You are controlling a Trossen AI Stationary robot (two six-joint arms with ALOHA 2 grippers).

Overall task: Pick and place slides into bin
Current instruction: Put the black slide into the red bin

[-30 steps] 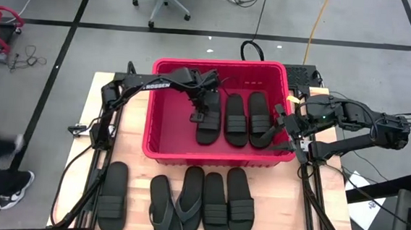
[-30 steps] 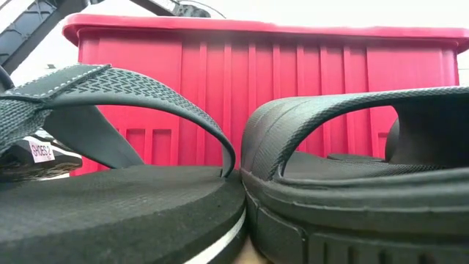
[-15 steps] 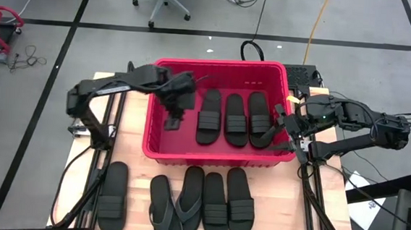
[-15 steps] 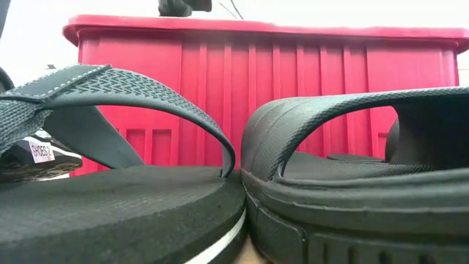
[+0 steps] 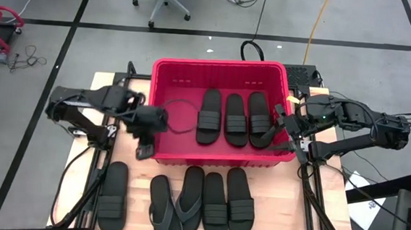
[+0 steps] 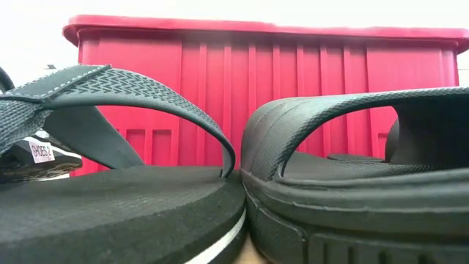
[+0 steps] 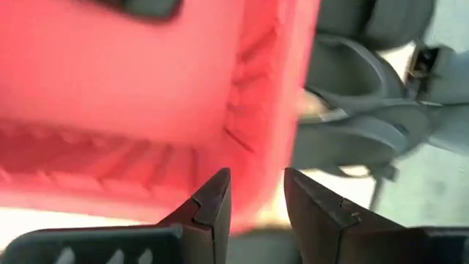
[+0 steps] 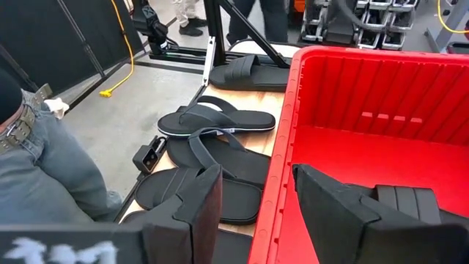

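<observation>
Our left gripper point(image 5: 143, 152) hangs just outside the red bin's point(image 5: 161, 154) near left corner, fingers parted and holding nothing. Three slides point(image 5: 236, 118) already lie side by side inside the bin, off to its right. Five more wait on the table in front of it; the lone ribbed slide point(image 5: 113, 195) sits just ahead of the gripper and slightly to its left. We judge the next pick is that one: we should drop straight over its strap, straddle it and close squarely. Our right gripper point(image 5: 292, 135) waits spread across the bin's right rim.
</observation>
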